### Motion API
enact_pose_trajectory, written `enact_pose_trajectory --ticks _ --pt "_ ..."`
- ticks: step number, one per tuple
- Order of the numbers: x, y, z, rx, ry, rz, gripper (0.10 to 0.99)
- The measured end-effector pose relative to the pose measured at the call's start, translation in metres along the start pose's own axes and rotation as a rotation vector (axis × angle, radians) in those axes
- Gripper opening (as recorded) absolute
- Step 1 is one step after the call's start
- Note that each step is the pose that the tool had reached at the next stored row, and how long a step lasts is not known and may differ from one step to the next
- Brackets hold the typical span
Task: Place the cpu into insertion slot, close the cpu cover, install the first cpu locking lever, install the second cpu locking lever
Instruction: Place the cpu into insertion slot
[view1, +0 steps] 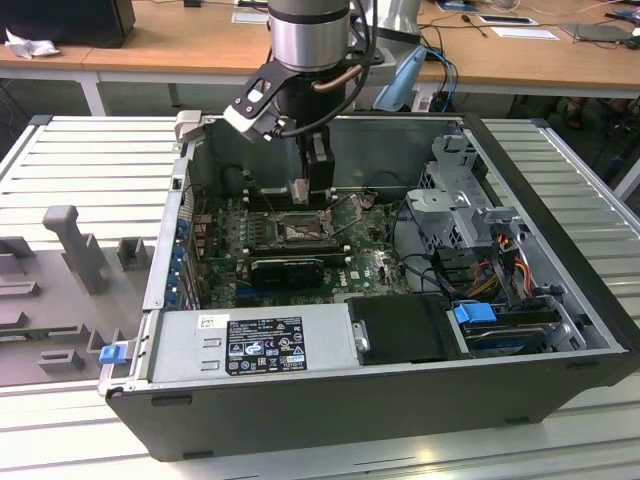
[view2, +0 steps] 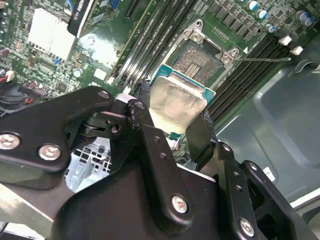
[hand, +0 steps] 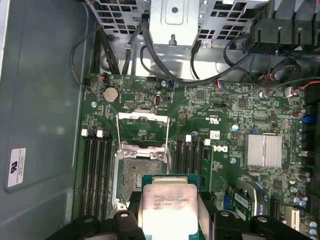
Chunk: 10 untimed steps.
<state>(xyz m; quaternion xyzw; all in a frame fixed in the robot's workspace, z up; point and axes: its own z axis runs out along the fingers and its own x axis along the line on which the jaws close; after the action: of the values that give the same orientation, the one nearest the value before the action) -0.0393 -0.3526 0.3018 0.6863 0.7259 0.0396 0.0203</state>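
My gripper (view1: 305, 192) hangs inside the open computer case, shut on the cpu (hand: 169, 202), a pale silver square on a green edge. In both wrist views the black fingers (view2: 142, 120) clamp two opposite sides of the cpu (view2: 175, 102). The insertion slot (hand: 137, 172) lies bare just beyond the cpu, its pin field (view2: 200, 60) uncovered. The cpu is held above the board, partly overlapping the slot's near edge. The cpu cover (hand: 141, 125) stands swung open at the slot's far side. Two thin wire levers (hand: 167, 135) are raised beside it, and one lever (view2: 260, 59) sticks out sideways.
Black memory slots (hand: 97, 165) flank the socket on both sides. A long black card (view1: 290, 268) lies in front of the socket, with the grey power supply (view1: 250, 345) nearer. A drive cage (view1: 460, 200) and cables fill the exterior view's right. A silver heatsink (hand: 263, 150) sits on the board.
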Motion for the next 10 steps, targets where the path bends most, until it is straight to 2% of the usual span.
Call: enact_pose_trajectory --ticks 4,10 --pt "0.0010 -0.0007 0.0090 0.002 -0.0004 0.003 0.529" --pt "0.0009 -0.0012 0.0143 0.005 -0.0003 0.004 0.529"
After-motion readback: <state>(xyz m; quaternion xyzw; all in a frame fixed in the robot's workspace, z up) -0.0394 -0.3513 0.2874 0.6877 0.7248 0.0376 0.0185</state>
